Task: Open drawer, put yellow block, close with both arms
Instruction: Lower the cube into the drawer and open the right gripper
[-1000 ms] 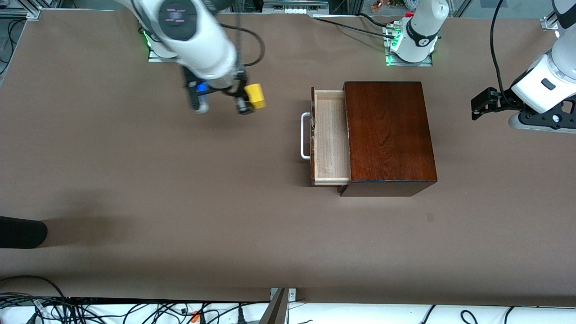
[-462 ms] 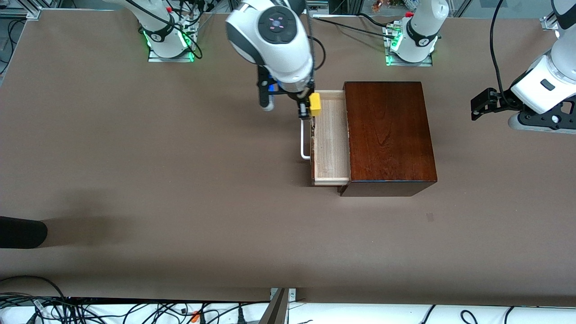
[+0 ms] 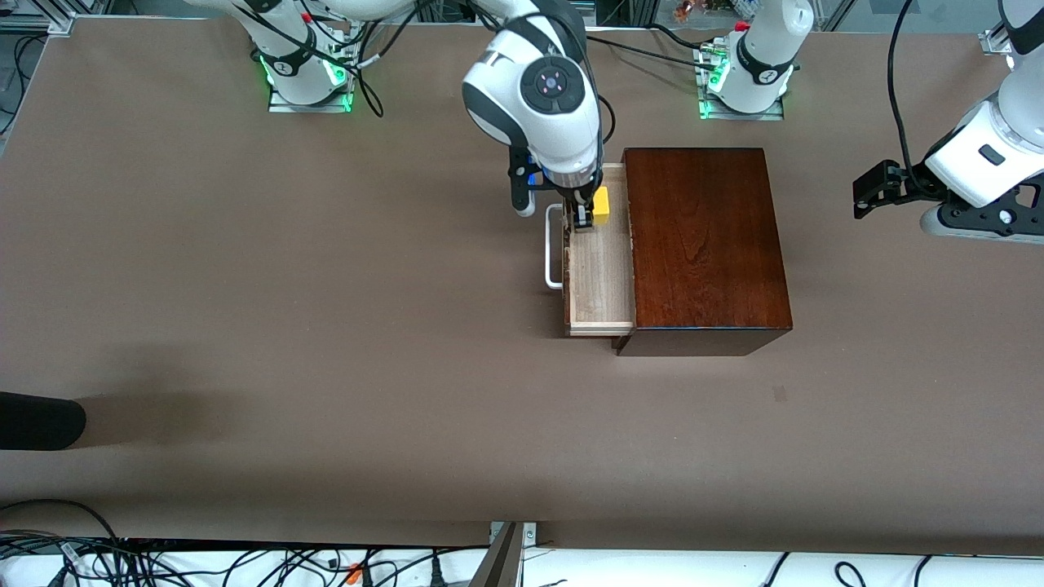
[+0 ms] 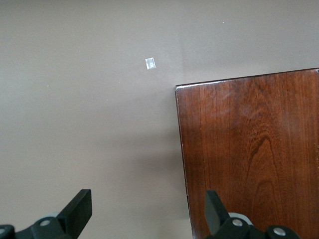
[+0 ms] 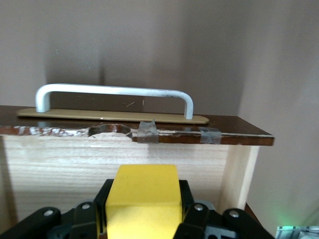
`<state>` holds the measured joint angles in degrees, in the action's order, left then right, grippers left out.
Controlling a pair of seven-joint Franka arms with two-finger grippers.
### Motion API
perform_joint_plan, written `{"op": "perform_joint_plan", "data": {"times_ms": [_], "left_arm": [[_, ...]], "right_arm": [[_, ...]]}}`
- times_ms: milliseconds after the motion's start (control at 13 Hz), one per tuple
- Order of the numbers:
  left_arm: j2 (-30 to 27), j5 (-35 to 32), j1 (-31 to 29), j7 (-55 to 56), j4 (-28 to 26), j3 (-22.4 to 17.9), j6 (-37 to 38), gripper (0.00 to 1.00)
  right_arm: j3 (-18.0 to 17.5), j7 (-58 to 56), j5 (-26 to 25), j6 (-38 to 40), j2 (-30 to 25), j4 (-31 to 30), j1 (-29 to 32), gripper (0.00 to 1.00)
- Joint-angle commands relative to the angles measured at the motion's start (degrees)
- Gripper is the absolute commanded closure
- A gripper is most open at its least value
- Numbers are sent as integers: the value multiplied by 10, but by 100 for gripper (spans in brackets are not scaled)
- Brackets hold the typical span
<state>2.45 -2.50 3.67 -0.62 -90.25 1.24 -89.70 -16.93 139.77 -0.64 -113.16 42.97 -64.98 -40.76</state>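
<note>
Upper centre of frame: right hand (image 3: 589,214) clamped on the yellow block (image 3: 601,205), poised over the pulled-out drawer (image 3: 601,277) for the drop; left hand (image 3: 869,189), fingers spread and empty, waits at the desk's (image 3: 326,326) right edge beside the box (image 3: 701,244).

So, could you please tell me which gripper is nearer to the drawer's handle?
Right. The right gripper holds the block over the open drawer, beside the handle; the left gripper waits past the box.
</note>
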Motion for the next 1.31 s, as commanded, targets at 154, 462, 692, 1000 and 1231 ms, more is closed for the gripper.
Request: {"op": "perform_joint_plan", "data": {"times_ms": [154, 462, 692, 1000, 1231], "left_arm": [[7, -1, 2, -3, 18, 0, 12, 0], [9, -1, 2, -3, 18, 0, 11, 0], [9, -1, 2, -3, 18, 0, 11, 0], [15, -1, 11, -5, 18, 0, 11, 0], [20, -1, 21, -10, 18, 0, 13, 0]], "right_arm": [[5, 16, -10, -19, 40, 21, -16, 98], [6, 21, -9, -43, 55, 1, -22, 70], [7, 23, -9, -41, 50, 3, -17, 0], [4, 18, -3, 48, 19, 47, 11, 0], [1, -38, -1, 116, -29, 64, 59, 0]]}}
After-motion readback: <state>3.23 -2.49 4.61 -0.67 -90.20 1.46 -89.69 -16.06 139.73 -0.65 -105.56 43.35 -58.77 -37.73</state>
